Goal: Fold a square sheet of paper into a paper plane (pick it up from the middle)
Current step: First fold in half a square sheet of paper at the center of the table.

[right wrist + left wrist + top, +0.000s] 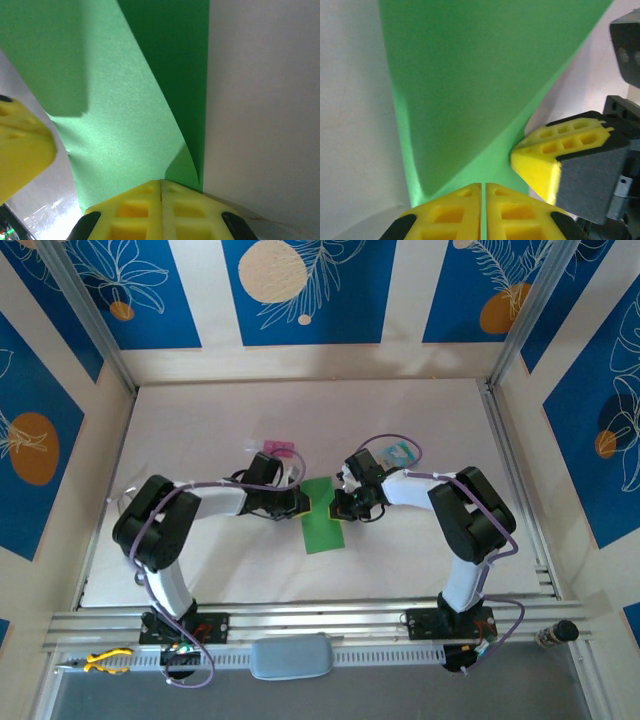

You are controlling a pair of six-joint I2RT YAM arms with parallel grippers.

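At the middle of the table (200, 420), seen from above, the square sheet of paper (322, 518) sits between the left gripper (298, 502) and the right gripper (342, 504), both at its far end. A pink block (277, 448) and a pale blue packet (397, 453) lie farther back.

From the left wrist, the left gripper's yellow fingers (445, 215) are nearly closed on a thin green edge, the sheet rising creased above them.

From the right wrist, the right gripper's fingers (135, 210) are closed on the folded sheet's lower edge.
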